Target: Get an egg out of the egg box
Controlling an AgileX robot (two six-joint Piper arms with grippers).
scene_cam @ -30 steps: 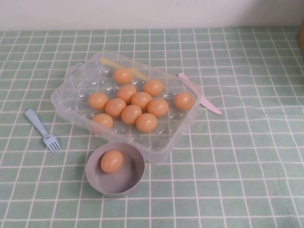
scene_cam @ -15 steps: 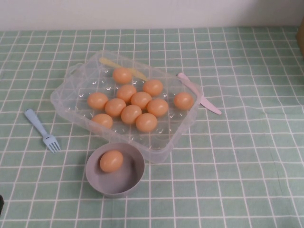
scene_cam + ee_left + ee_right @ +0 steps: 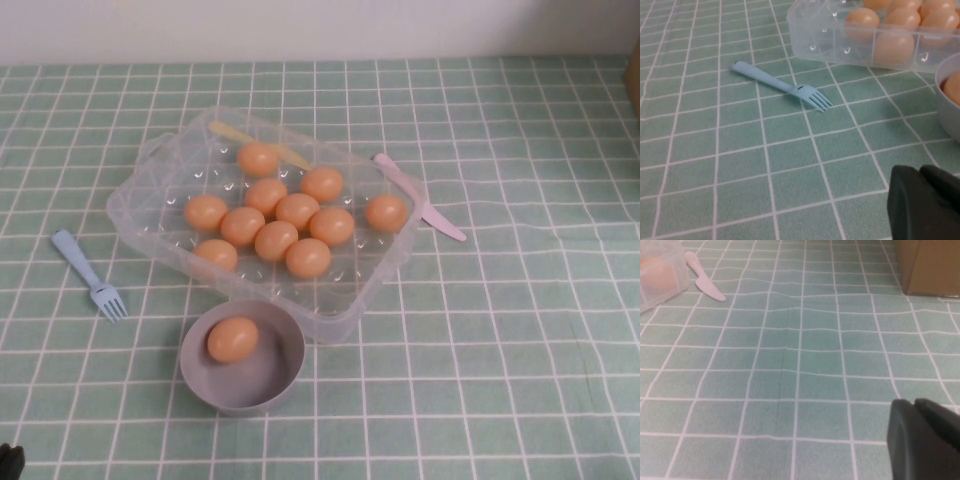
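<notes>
On my high view, the egg box (image 3: 150,215), a clear plastic tray with rounded corners, sat at the middle of the bench (image 3: 520,330), which was covered in a green cloth with a white grid. I counted 11 orange-tan eggs in its cups, clustered toward the centre, with 1 set apart near the tray's right end. The egg (image 3: 233,339) lay in a round grey bowl (image 3: 285,375), touching the inner wall on the bowl's left side; the bowl stood just in front of the tray's near edge.

A pale blue fork (image 3: 91,276) lay on the cloth to the left of the tray, tines toward me. A pink knife (image 3: 420,198) lay against the tray's far right corner. A yellow utensil (image 3: 258,142) showed through the tray's far wall.

My left pincer (image 3: 925,202) was low over the cloth at the near left of the bench, with the fork, the tray's corner and the bowl's rim ahead of it. It was together.

My right pincer (image 3: 925,437) hung over bare cloth on the right side, well apart from the tray, with a brown cardboard box (image 3: 930,265) beyond it. It was together too.
</notes>
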